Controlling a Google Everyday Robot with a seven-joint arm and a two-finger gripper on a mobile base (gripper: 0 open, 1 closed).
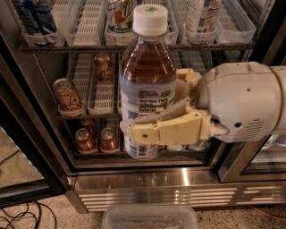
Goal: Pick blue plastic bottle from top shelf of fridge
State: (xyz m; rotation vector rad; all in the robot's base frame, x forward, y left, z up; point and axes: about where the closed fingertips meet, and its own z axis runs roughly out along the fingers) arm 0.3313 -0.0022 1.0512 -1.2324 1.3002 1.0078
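Note:
The blue plastic bottle stands upright in front of the fridge, clear with brown drink, a pale blue label and a white cap with a green mark. My gripper is shut on the blue plastic bottle around its label, one cream finger across the front, the other behind. The bottle is held out of the fridge, below the top shelf, whose white lane trays hold a dark-blue-labelled bottle and a white-labelled bottle.
Soda cans sit on the lower wire racks. The dark-framed glass door hangs open at the left. A clear plastic tub lies on the floor before the steel grille. Cables lie at lower left.

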